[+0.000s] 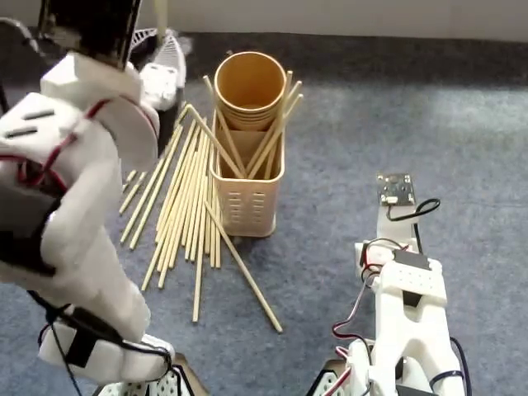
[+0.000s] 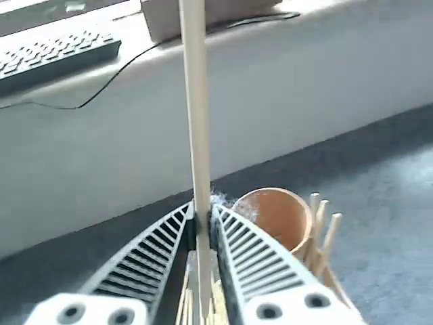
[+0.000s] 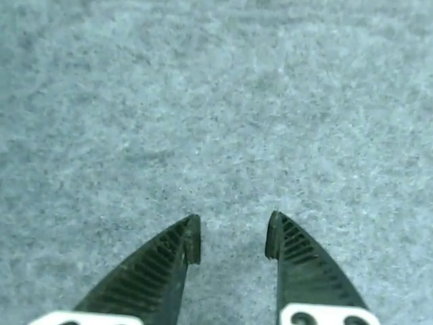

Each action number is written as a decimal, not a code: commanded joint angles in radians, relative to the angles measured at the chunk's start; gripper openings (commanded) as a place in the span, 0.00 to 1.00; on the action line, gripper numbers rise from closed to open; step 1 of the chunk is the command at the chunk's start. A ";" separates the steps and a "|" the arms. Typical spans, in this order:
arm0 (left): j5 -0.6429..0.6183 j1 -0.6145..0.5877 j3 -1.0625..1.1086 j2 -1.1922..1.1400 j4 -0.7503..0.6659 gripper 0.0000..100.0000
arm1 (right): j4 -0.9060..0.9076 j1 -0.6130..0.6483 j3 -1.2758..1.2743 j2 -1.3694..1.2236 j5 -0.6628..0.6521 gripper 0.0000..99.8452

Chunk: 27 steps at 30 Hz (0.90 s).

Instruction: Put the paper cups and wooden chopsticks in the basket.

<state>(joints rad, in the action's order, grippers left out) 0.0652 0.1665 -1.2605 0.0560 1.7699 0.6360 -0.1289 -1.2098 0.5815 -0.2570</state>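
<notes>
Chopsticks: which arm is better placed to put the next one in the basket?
Left. The left jaws clamp a chopstick near the basket; the right jaws hang open over bare carpet.

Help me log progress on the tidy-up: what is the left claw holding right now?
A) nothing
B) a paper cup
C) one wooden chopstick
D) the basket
C: the left claw is shut on a single chopstick that stands straight up out of it.

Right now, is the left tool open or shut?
Shut: the left tool grips a wooden chopstick, which sticks out from between its tips.
</notes>
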 commanded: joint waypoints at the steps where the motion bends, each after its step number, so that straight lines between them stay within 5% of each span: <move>1: -0.008 0.271 0.101 0.107 -0.003 0.00 | -0.016 0.008 0.004 0.001 -0.012 0.17; 13: -0.008 0.344 0.664 0.116 -0.445 0.01 | -0.016 0.005 0.004 0.001 -0.012 0.17; 18: -0.146 0.262 0.716 0.117 -0.465 0.07 | -0.016 0.005 0.004 0.001 -0.014 0.17; 27: -0.152 0.219 0.814 0.265 -0.471 0.09 | -0.016 0.007 0.004 0.001 -0.014 0.17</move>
<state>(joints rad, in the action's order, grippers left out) -0.0790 0.3966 -0.4933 0.2171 1.3234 0.6360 -0.1289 -1.2098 0.5815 -0.2570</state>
